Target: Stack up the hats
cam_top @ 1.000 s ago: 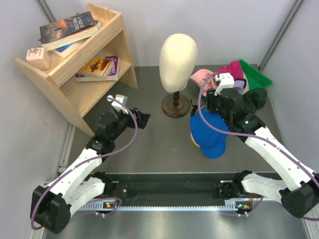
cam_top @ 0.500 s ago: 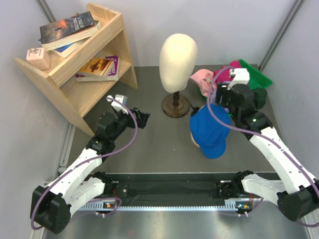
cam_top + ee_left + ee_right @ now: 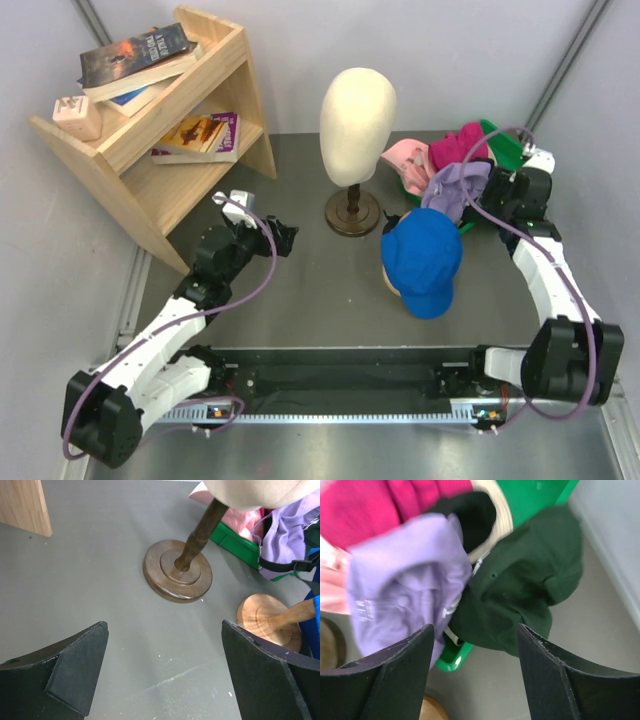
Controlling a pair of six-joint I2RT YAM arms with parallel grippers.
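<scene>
A blue cap (image 3: 425,258) sits on a round wooden knob stand (image 3: 270,622) at the middle right. The other hats lie piled in a green tray (image 3: 515,150): light pink (image 3: 403,155), magenta (image 3: 455,148), lavender (image 3: 455,188). In the right wrist view the lavender cap (image 3: 405,590) lies beside a dark cap (image 3: 530,590), with a cream rim (image 3: 504,517) behind them. My right gripper (image 3: 474,632) is open and empty, just above the dark cap at the tray's near edge. My left gripper (image 3: 165,630) is open and empty over bare table, left of the stands.
The cream mannequin head (image 3: 357,110) stands on a dark wooden base (image 3: 177,570) at the table's middle back. A wooden bookshelf (image 3: 170,120) with books fills the back left. The right wall is close behind the tray.
My right arm has swung away from the blue cap, to the right and down, and now hangs over the hat pile. The blue cap stays on its stand. The left arm has not moved.
</scene>
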